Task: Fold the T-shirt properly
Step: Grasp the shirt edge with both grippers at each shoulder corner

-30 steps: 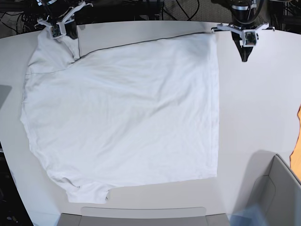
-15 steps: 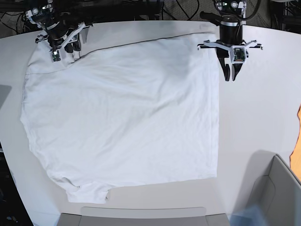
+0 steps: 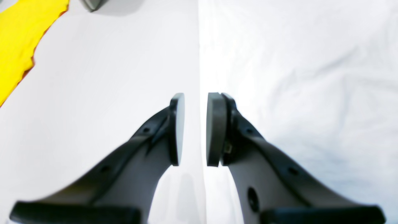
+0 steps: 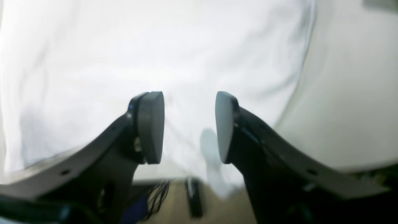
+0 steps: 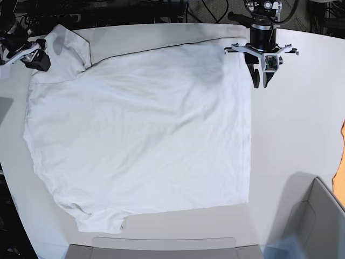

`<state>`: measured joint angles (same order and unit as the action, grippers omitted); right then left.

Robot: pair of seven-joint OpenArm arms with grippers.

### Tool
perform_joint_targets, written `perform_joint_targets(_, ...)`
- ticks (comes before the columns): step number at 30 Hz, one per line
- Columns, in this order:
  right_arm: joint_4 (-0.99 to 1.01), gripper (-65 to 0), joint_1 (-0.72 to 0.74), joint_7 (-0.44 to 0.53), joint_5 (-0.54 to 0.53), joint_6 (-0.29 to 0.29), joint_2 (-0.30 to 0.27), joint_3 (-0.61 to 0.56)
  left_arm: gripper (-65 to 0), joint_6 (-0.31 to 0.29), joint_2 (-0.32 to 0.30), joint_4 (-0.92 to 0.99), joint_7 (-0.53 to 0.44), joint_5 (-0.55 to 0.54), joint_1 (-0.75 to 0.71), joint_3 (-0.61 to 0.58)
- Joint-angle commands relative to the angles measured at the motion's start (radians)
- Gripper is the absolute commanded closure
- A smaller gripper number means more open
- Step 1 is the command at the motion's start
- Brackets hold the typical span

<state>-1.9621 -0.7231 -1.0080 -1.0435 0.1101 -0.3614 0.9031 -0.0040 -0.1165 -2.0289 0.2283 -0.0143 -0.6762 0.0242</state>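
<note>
Seen from above, a grey tray edge (image 5: 161, 247) runs along the near side of a white table (image 5: 302, 129), with a grey box corner (image 5: 318, 216) at the near right and a sliver of orange cloth (image 5: 342, 162) at the right border. The T-shirt (image 5: 140, 135), plain white and softly wrinkled, lies spread flat across most of the table, one sleeve near the front edge and its other sleeve (image 5: 64, 51) at the far left corner. At the far right, the left gripper (image 5: 261, 82) hangs just beside the shirt's straight side edge; its wrist camera shows the left gripper (image 3: 195, 129) with a narrow gap between its two dark pads, nothing pinched between them, the T-shirt (image 3: 298, 77) edge running directly beneath that gap and bare table (image 3: 102, 81) to one side, yellow cloth (image 3: 21, 40) beyond. At the far left edge of the table, the right gripper (image 5: 32, 58) sits beside the sleeve. Its own camera shows the right gripper (image 4: 189, 127) with pads parted wider, empty, above the T-shirt (image 4: 149, 53), though that view is blurred.
</note>
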Motion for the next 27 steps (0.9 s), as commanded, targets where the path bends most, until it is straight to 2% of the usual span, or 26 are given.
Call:
perform_joint_targets(1, 0.022, -27.1, -0.006, -0.019, -0.014, 0.026, 0.003, 0.041, -13.3, 0.006, -0.002, -0.019, -0.027, 0.006, -0.006, 0.001)
perform_joint_targets(4, 0.142, -27.1, -0.005, -0.064, -0.016, 0.078, 0.034, 0.106, -13.3, 0.006, -0.002, -0.019, -0.025, 0.006, -0.006, 0.001)
perform_joint_targets(10, 0.313, -26.1, 0.026, -0.065, -0.014, 0.158, 0.031, 0.107, -13.3, 0.006, -0.002, -0.017, -0.025, 0.006, 0.003, 0.001)
perform_joint_targets(13, 0.349, -25.1, 0.063, -0.065, 0.012, 0.161, 0.029, 0.086, -13.3, 0.006, -0.002, -0.016, -0.022, 0.006, 0.019, 0.001)
perform_joint_targets(18, 0.396, -24.9, 0.17, -0.062, 0.15, 0.162, 0.028, 0.004, -13.3, 0.006, -0.002, -0.016, 0.021, 0.006, 0.051, 0.004)
perform_joint_targets(23, 0.456, -24.9, 0.202, -0.062, 0.164, 0.162, 0.029, -0.063, -13.6, 0.006, -0.002, -0.016, 0.073, 0.0, 0.054, 0.007)
perform_joint_targets(25, 0.47, -24.9, 0.202, -0.062, 0.164, 0.162, 0.029, -0.069, -14.0, 0.006, -0.002, -0.016, 0.135, -0.051, 0.052, 0.01)
perform_joint_targets(27, 0.476, -24.9, 0.202, -0.062, 0.164, 0.164, 0.029, -0.071, -16.6, 0.006, -0.002, -0.016, 0.207, -0.191, 0.051, 0.033)
